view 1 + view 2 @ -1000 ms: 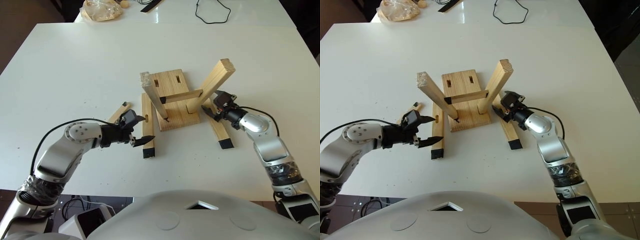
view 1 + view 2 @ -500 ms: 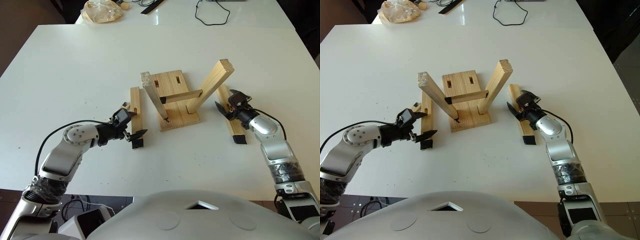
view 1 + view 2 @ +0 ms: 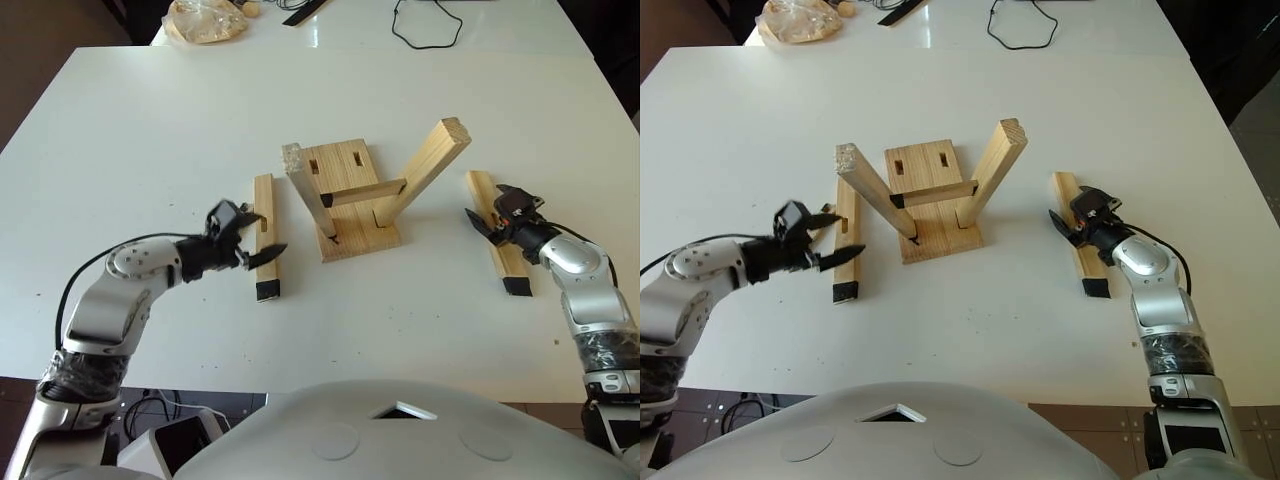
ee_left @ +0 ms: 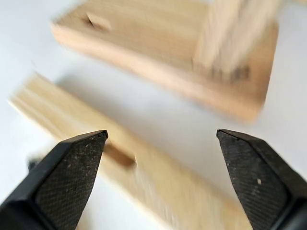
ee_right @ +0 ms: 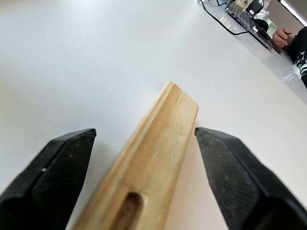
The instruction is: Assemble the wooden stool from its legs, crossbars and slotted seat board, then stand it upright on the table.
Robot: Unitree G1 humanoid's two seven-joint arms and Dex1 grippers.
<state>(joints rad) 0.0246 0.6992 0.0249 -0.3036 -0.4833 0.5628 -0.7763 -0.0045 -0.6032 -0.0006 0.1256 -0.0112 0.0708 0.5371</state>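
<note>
The slotted seat board (image 3: 350,200) lies flat mid-table, with two legs (image 3: 432,170) leaning up out of it and a crossbar (image 3: 365,192) joining them. A loose leg (image 3: 264,235) lies flat to its left. My left gripper (image 3: 258,232) is open and straddles this leg near its middle; the left wrist view shows the leg (image 4: 144,177) under the spread fingers (image 4: 67,177). A second loose leg (image 3: 497,232) lies flat to the right of the board. My right gripper (image 3: 488,203) is open over its far end, one finger on each side of the leg (image 5: 153,143).
A second white table (image 3: 480,20) stands behind, carrying a crumpled plastic bag (image 3: 205,20) and a black cable (image 3: 425,25). White tabletop (image 3: 150,130) stretches wide on both sides of the stool parts. The front edge runs just behind my arms.
Both loose legs have slid outward from the seat board: the left one leftward with my left gripper, the right one rightward with my right gripper. The board assembly has stayed put.
</note>
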